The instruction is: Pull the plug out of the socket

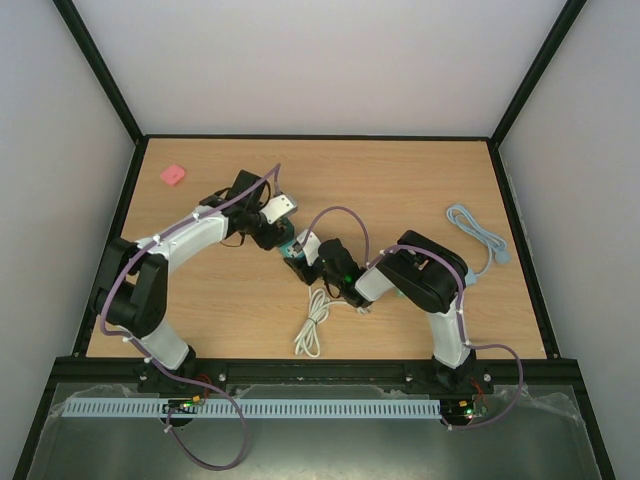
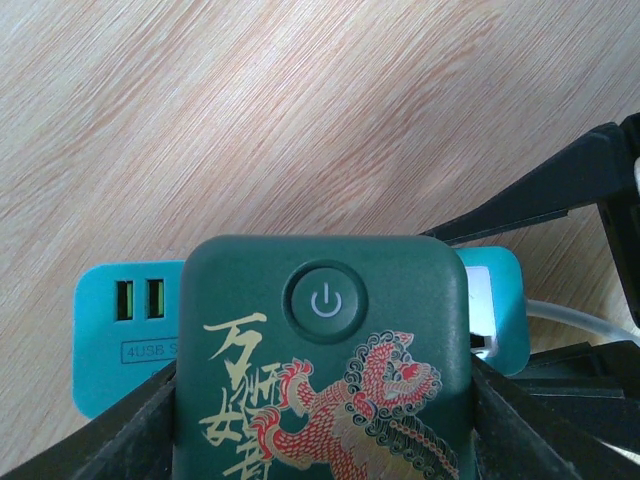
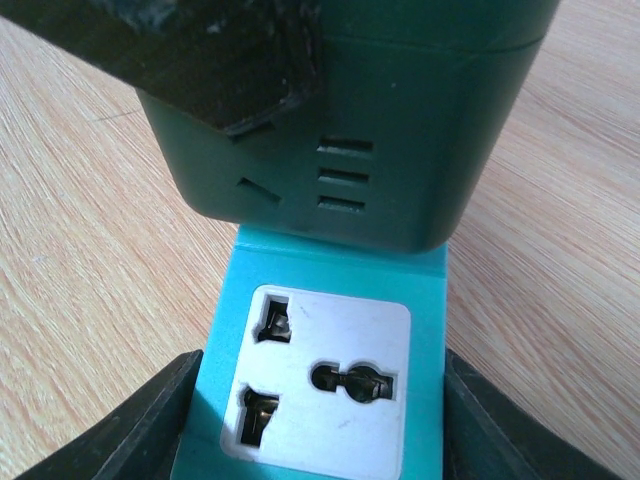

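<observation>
Here: socket point(image 2: 110, 360), plug point(image 2: 320, 400) atop; wooden table point(image 1: 400, 180), white walls point(image 1: 320, 60).

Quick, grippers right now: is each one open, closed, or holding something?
Left gripper: shut on the green plug.
Right gripper: shut on the teal socket.

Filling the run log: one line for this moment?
left gripper: shut on green adapter | right gripper: shut on teal socket block | green adapter: seated, not yet pulled

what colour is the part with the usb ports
Teal. The USB part shows best in the left wrist view, behind the dark green block.
</observation>
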`<state>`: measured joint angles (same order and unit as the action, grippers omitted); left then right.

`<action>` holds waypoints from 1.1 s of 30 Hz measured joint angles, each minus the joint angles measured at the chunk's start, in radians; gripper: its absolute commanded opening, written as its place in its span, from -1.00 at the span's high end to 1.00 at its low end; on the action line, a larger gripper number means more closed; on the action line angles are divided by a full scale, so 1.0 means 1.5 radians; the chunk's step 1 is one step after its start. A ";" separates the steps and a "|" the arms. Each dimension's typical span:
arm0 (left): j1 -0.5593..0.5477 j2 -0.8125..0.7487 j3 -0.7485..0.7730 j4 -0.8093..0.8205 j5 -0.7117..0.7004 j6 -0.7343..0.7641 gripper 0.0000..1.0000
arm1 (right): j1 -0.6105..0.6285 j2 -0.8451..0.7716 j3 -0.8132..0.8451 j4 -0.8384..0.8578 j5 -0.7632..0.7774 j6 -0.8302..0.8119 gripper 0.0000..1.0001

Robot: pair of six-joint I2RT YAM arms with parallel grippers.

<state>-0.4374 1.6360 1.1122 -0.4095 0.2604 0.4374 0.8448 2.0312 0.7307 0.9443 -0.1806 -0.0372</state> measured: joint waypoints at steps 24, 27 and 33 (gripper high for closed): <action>-0.036 -0.034 -0.032 0.030 -0.070 0.020 0.40 | -0.001 0.001 0.009 -0.012 -0.001 0.007 0.95; -0.040 -0.046 -0.036 0.033 -0.078 0.023 0.40 | -0.001 0.001 0.009 -0.011 0.001 0.010 0.95; -0.043 -0.053 -0.039 0.035 -0.084 0.026 0.41 | -0.001 0.001 0.010 -0.012 0.001 0.012 0.95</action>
<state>-0.5022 1.5566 1.0534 -0.3569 0.1345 0.4759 0.8433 2.0319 0.7464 0.9264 -0.1787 -0.0189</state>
